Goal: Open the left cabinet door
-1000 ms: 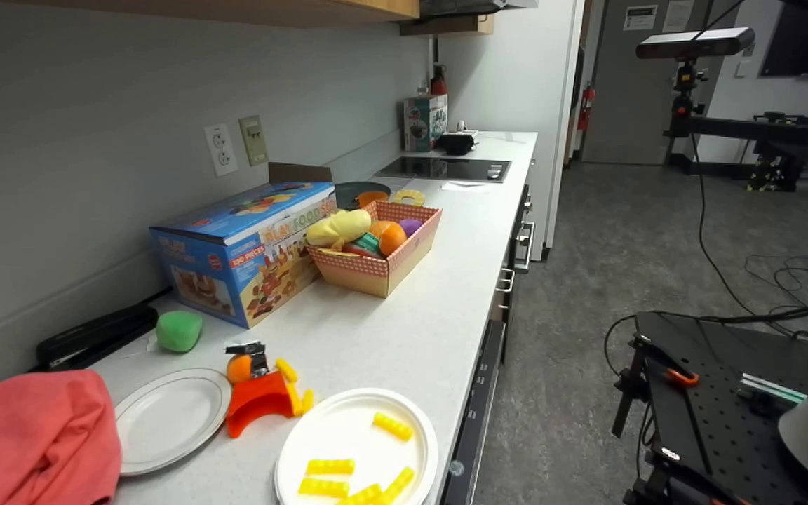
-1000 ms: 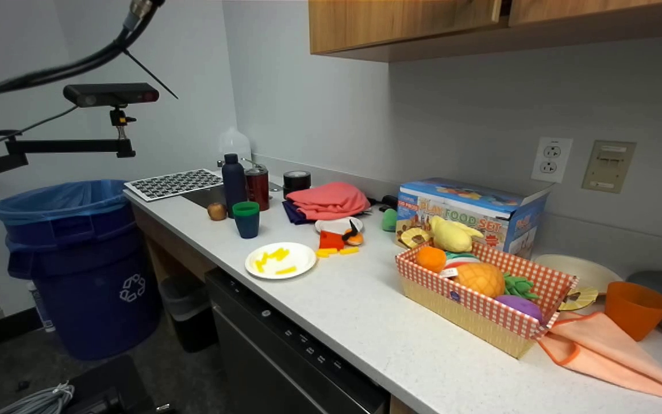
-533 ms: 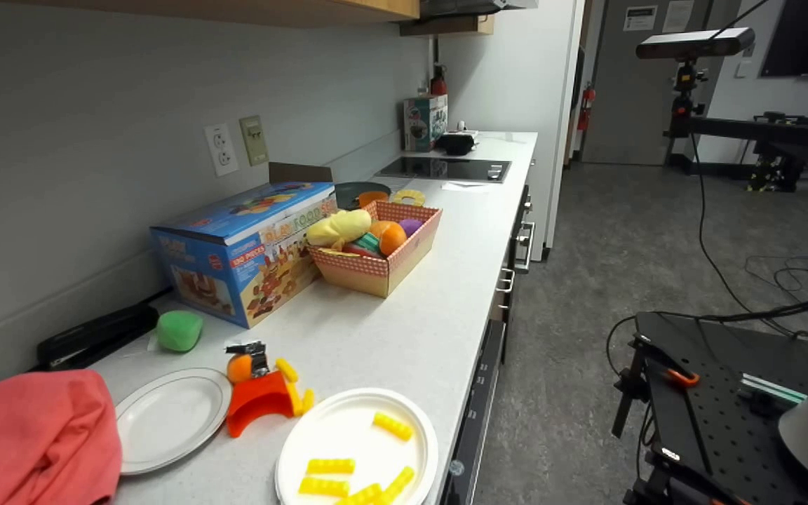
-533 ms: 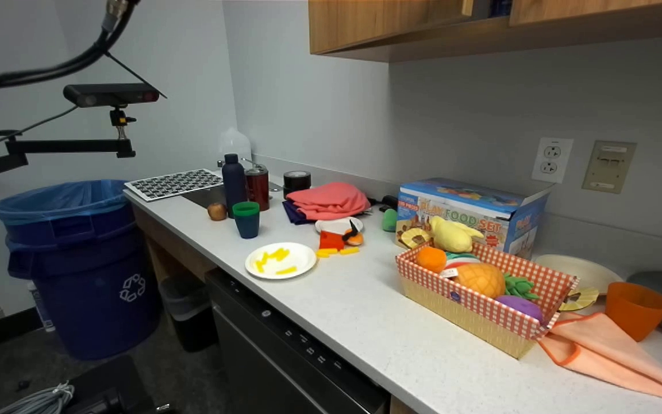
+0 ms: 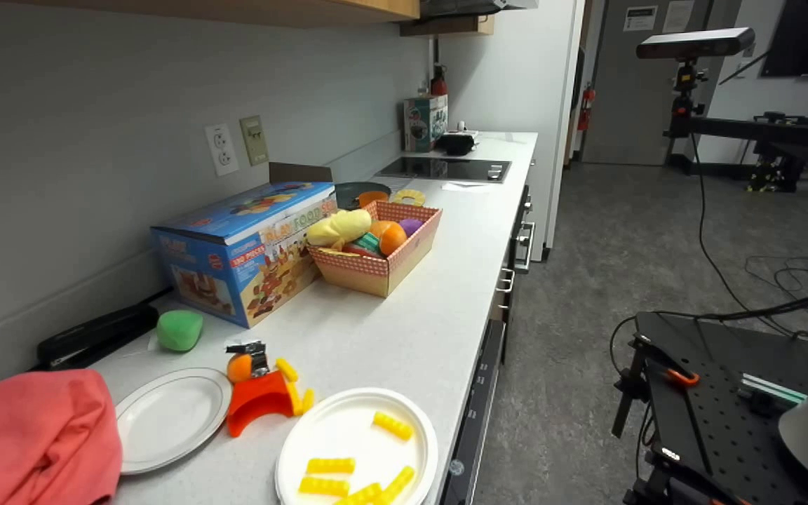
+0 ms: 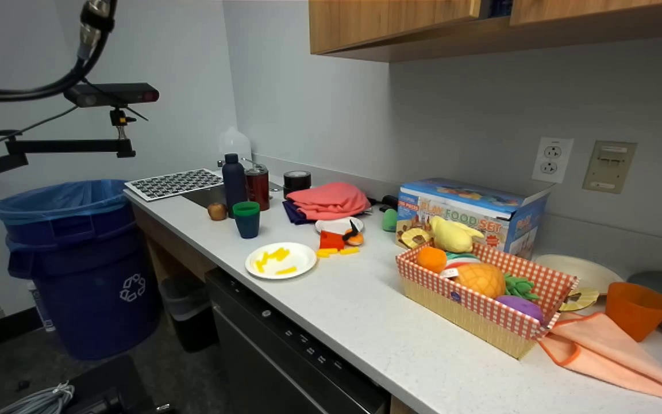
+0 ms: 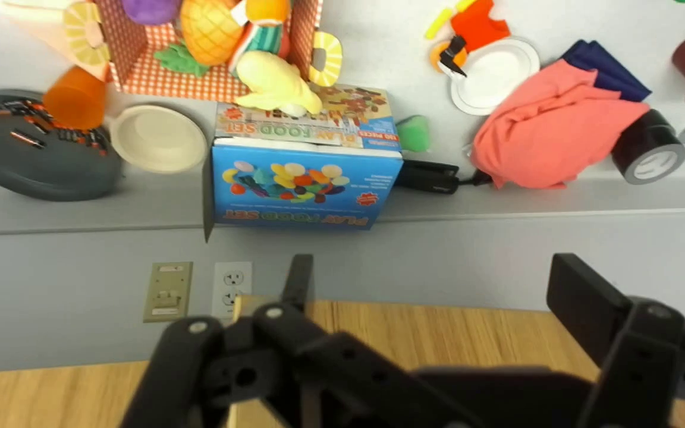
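Cabinet door [image 6: 397,17] swung further ajar since second ago; claw [image 7: 433,273] spread wide.

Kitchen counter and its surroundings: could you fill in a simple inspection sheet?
Surface: white counter, many items on it.
Job's things: left cabinet door, partly open.
Clutter: toy-food basket beside play-food box; white plate holding yellow toy pieces; coral cloth.
Tool: open; whether it touches the door, I can't tell.
Cables: black cable high, gray coil low, in an exterior view.
Surroundings: blue recycling bin by the counter's end; wall outlet.
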You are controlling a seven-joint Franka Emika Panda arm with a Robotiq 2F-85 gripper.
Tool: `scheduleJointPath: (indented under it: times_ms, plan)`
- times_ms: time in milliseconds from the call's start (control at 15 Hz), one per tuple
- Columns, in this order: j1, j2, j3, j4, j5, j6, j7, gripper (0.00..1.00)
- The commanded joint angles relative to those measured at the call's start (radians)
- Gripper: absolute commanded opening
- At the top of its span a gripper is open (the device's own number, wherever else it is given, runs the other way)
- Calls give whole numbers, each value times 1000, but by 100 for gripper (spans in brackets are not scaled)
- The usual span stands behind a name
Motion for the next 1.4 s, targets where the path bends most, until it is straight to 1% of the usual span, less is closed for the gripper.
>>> scheduleJointPath:
  times_ms: [0,67,267,667,867,1067,1333]
  plan:
    - [8,-80,12,-81,-106,19,75,100]
    - [10,-85,10,-87,-119,31,86,100]
    - [28,-60,-16,-72,-101,121,59,100]
    - [94,89,-84,11,30,360,-4,100]
    - [127,188,-113,73,121,443,-62,100]
    - [130,296,-123,170,205,471,-118,100]
    - [92,420,-103,308,291,443,-174,100]
